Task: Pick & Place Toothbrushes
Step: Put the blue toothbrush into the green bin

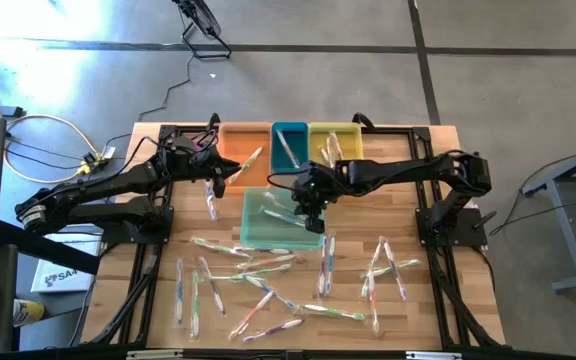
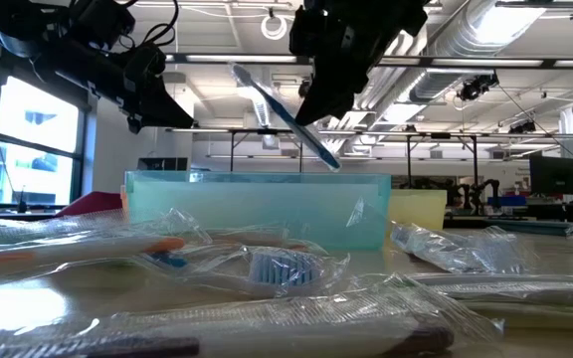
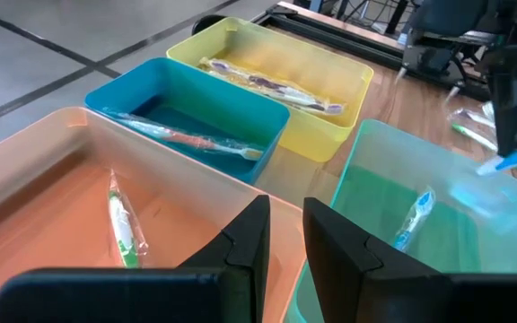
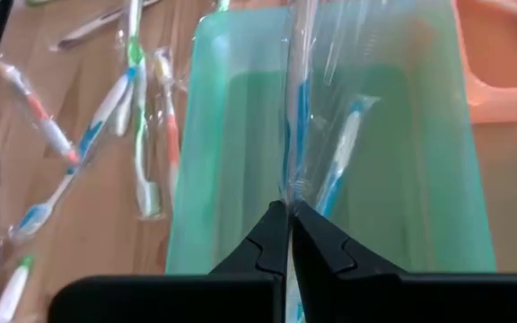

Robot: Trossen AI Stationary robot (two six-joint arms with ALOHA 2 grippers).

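From above, the left gripper (image 1: 211,160) hung over the orange bin (image 1: 240,140), its fingers a little apart and empty. Its wrist camera showed what lay inside the bins: a green brush (image 3: 122,224) in the orange one, another brush in the blue bin (image 3: 187,112), another in the yellow bin (image 3: 276,67). The right gripper (image 1: 311,200) was clamped on a wrapped blue toothbrush (image 4: 296,108), held over the green bin (image 1: 280,220). The low camera showed that brush slanting in the air above the bin's rim. More toothbrushes (image 1: 268,290) lay scattered on the table (image 1: 438,300).
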